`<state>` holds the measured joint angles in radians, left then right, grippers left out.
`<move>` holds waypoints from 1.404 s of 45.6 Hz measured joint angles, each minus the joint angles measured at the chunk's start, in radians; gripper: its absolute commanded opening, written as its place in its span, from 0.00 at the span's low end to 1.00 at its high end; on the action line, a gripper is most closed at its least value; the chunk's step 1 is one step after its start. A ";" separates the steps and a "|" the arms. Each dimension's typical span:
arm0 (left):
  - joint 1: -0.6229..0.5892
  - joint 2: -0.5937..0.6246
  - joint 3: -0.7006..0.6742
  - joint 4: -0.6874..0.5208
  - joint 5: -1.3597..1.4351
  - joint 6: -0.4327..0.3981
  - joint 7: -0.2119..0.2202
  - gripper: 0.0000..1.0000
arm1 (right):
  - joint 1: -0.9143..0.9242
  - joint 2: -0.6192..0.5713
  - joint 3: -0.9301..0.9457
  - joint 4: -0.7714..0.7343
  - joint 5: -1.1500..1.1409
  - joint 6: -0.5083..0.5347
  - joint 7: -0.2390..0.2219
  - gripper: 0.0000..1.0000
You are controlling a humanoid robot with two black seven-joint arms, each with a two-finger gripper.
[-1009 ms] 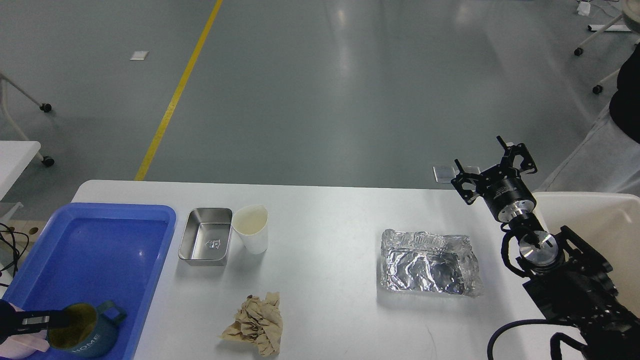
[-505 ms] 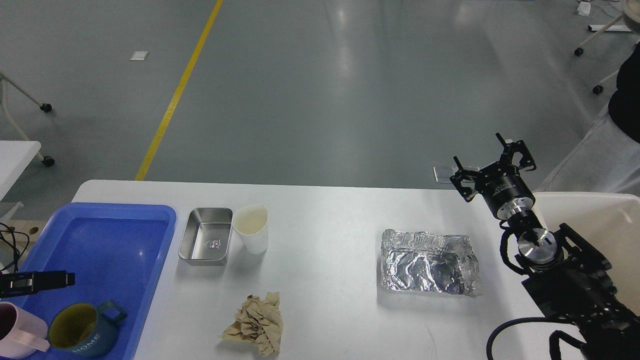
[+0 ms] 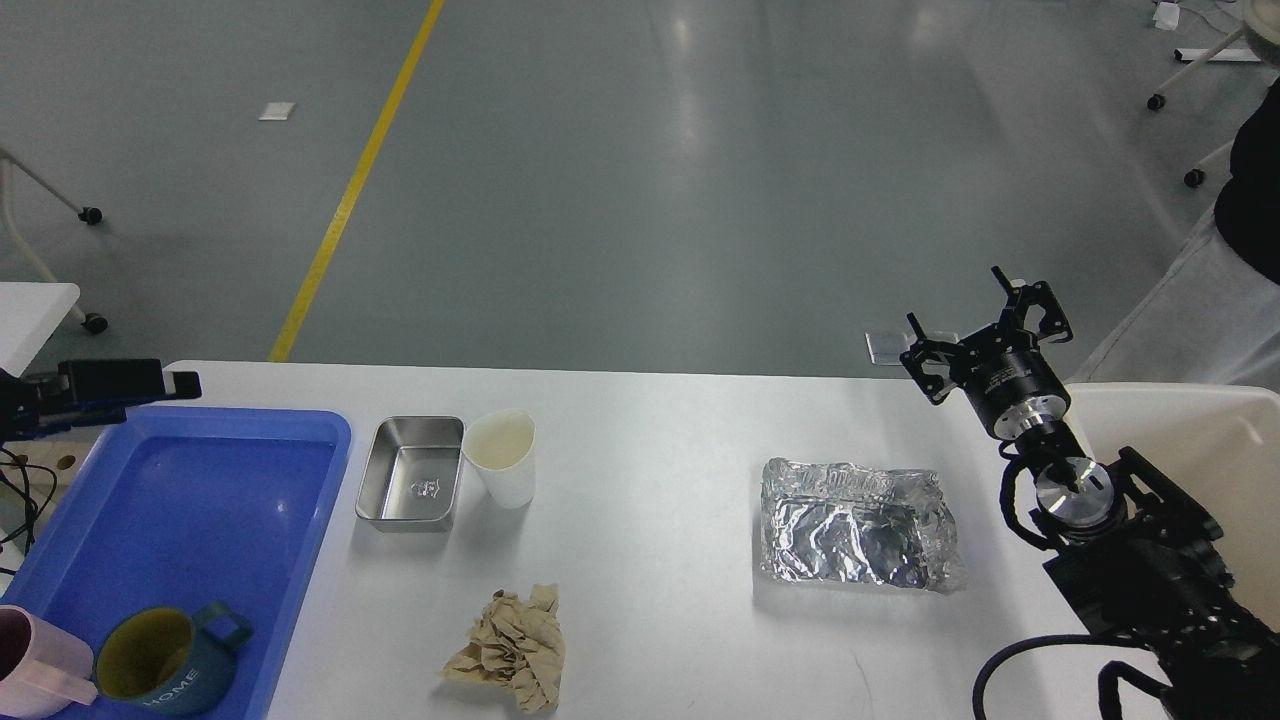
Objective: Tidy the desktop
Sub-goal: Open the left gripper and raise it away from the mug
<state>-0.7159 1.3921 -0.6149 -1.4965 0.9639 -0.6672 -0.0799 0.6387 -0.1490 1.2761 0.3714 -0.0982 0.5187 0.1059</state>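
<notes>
The large white rectangular desk (image 3: 650,440) with rounded corners fills the lower half of the frame. One blue plastic tray (image 3: 300,520) is seen at the lower left, lying on the desk's left end. Two mugs are counted in the tray's near corner: one dark teal mug (image 3: 165,672) with a yellow-green inside and the word HOME on its side, and one pale pink mug (image 3: 30,680) cut off by the frame's edge, just beside the teal one.

Right of the tray, one small rectangular steel pan (image 3: 412,486) is set, and one white paper cup (image 3: 502,457) stands upright just beside its right side. Below these, at lower centre, one crumpled piece of brown paper (image 3: 512,648) lies apart from everything else. One crinkled rectangular aluminium foil tray (image 3: 860,524) is found at centre right. One cream-white bin (image 3: 1190,440) is seen at the right edge, partly hidden behind the right arm.

The left claw (image 3: 185,384) is held at the left edge, above the far rim of the blue tray; it is seen edge-on, so whether it is spread or closed cannot be told. The right claw (image 3: 985,330) is raised over the desk's far right corner with its fingers spread wide and nothing between them.
</notes>
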 measured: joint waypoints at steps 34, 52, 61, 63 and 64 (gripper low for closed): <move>-0.238 0.123 -0.005 0.006 -0.198 -0.188 -0.055 0.95 | -0.007 0.002 0.000 -0.001 0.000 -0.001 0.001 1.00; -0.262 0.107 0.007 0.020 -0.200 -0.172 -0.073 0.94 | -0.007 0.003 0.000 -0.001 0.000 -0.002 0.002 1.00; -0.249 -0.038 0.110 0.033 -0.167 -0.024 -0.050 0.92 | -0.008 0.002 -0.001 -0.001 0.000 -0.002 0.002 1.00; -0.249 -0.074 0.146 0.038 -0.149 0.018 -0.036 0.91 | -0.008 0.002 -0.001 -0.001 0.000 -0.003 0.002 1.00; -0.249 -0.091 0.161 0.041 -0.138 0.038 -0.029 0.90 | -0.008 0.002 -0.001 -0.001 0.000 -0.003 0.002 1.00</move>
<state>-0.9651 1.3008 -0.4535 -1.4558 0.8259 -0.6295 -0.1093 0.6304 -0.1473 1.2748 0.3704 -0.0982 0.5160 0.1074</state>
